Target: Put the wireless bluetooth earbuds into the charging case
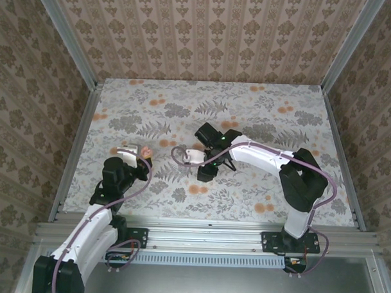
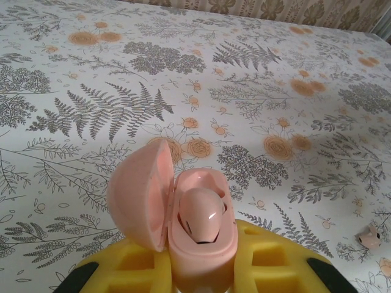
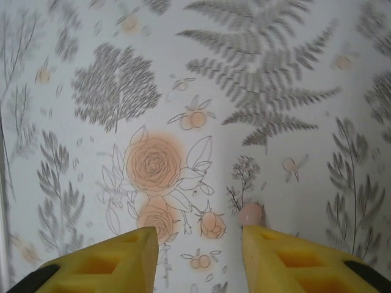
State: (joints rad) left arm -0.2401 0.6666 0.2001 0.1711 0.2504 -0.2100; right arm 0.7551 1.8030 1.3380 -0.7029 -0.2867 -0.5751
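Left pincer (image 2: 201,271), at about 9 o'clock on the tabletop (image 1: 261,110) in the top view, is clenched on the base of the case (image 2: 201,244). The lid (image 2: 139,196) hangs open toward 9 o'clock, and one seated earbud (image 2: 203,221) already lies in the base. The grip sits low on a smooth, rounded shell. A push from above could therefore tilt the case or squeeze it out of the yellow pads (image 2: 128,268), and the hinged lid could swing into the way. At about 4 o'clock from the case in the left wrist view lies the loose earbud (image 2: 369,236), well apart from it. Right pincer (image 3: 198,244), near the middle of the tabletop, hangs over that piece with its jaws apart and nothing between them. The piece rests at the tip of the 3 o'clock finger (image 3: 305,262), not in the gap. Closing from there would likely nudge or flick it away rather than trap it, and so small and glossy a thing may roll. Its pale pink also lies among printed orange roses (image 3: 153,165) and is easy to mistake for them. The tabletop is a flat white sheet printed with grey ferns. Brown patterned wallpaper (image 1: 206,31) closes three sides, and metal rails (image 1: 205,227) run along the near edge.
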